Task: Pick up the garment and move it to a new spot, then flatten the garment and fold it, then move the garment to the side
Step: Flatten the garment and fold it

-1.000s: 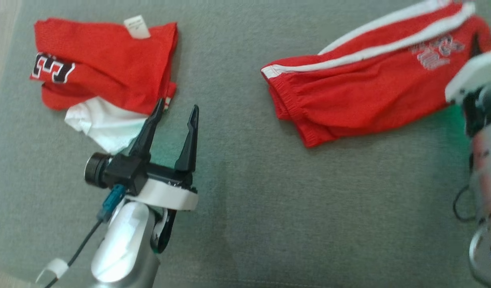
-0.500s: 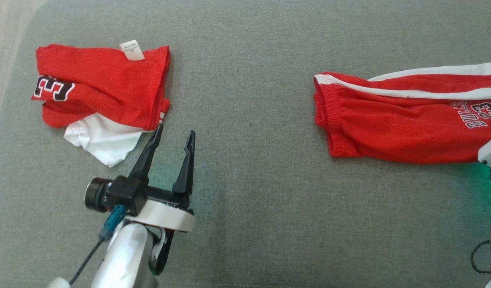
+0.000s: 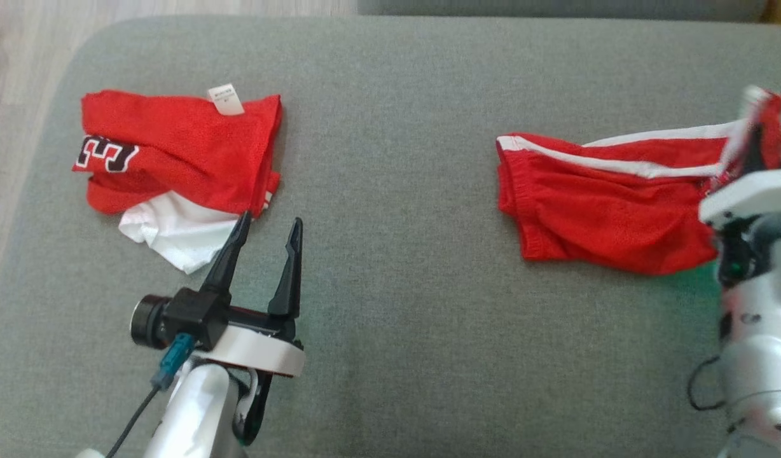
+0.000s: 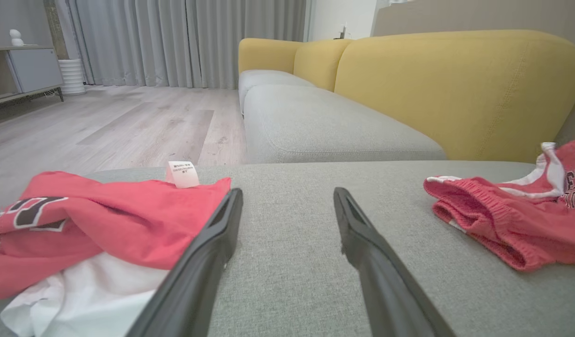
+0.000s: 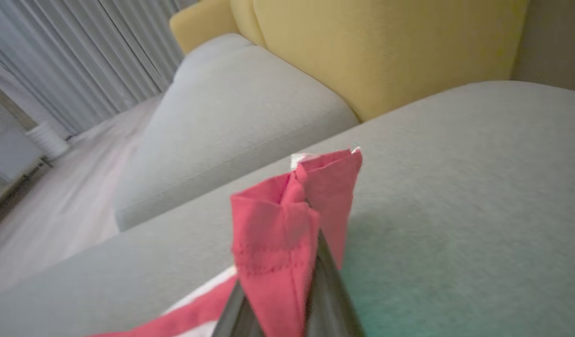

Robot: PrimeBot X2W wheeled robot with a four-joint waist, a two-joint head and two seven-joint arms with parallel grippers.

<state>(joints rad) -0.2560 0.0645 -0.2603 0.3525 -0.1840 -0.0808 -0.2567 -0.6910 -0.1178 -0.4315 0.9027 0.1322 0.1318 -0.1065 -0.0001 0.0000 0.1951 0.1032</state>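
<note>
The garment (image 3: pixel 607 216), red shorts with white side stripes, lies on the grey cushion (image 3: pixel 397 191) at the right. My right gripper (image 3: pixel 754 141) is shut on the garment's right end and holds that end bunched and raised above the cushion. In the right wrist view, a red hem (image 5: pixel 287 220) stands pinched between the right gripper's (image 5: pixel 311 248) dark fingers. My left gripper (image 3: pixel 266 228) hovers open at the lower left, with nothing between its fingers (image 4: pixel 208 252), well apart from the garment (image 4: pixel 507 220).
A folded red and white jersey (image 3: pixel 174 159) with a white tag lies at the cushion's left, just ahead of my left fingertips. Wooden floor (image 3: pixel 21 76) lies beyond the cushion's left edge. A yellow sofa back (image 4: pixel 456 89) rises behind the cushion.
The head camera has shifted. My right gripper has drawn the shorts' right end up and inward, so the printed lettering no longer lies flat. The left gripper stays open.
</note>
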